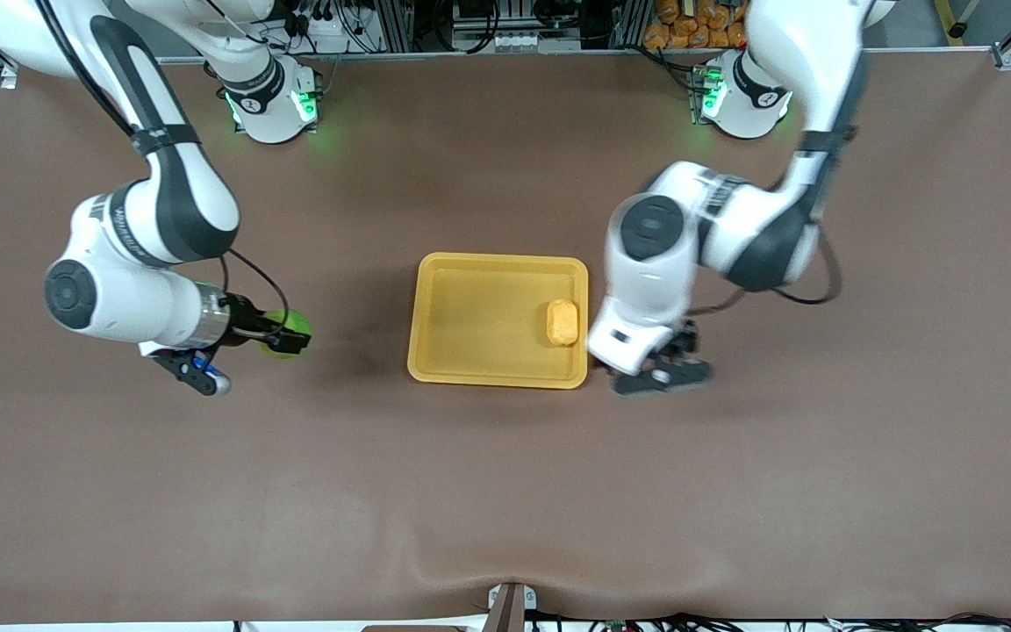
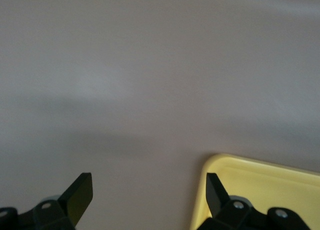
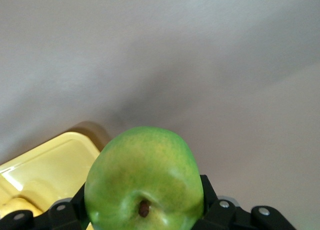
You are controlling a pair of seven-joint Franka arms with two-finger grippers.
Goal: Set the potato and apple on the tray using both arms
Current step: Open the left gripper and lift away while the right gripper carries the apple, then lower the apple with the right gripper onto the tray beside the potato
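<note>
The yellow-orange tray (image 1: 470,307) lies mid-table. The yellow-tan potato (image 1: 562,322) rests in it, at the end toward the left arm. My left gripper (image 1: 659,373) is open and empty, well above the table just outside that end of the tray. In the left wrist view its gripper (image 2: 148,195) spans bare table, with a tray corner (image 2: 260,190) by one finger. My right gripper (image 1: 282,335) is shut on the green apple (image 1: 288,333) over the table, off the tray's end toward the right arm. The right wrist view shows the apple (image 3: 145,175) between its jaws (image 3: 142,202) and the tray (image 3: 50,165).
The brown table (image 1: 505,491) spreads wide around the tray. Both arm bases (image 1: 273,101) stand along the edge farthest from the front camera, with cables and equipment past them. A small bracket (image 1: 510,606) sits at the table edge nearest the front camera.
</note>
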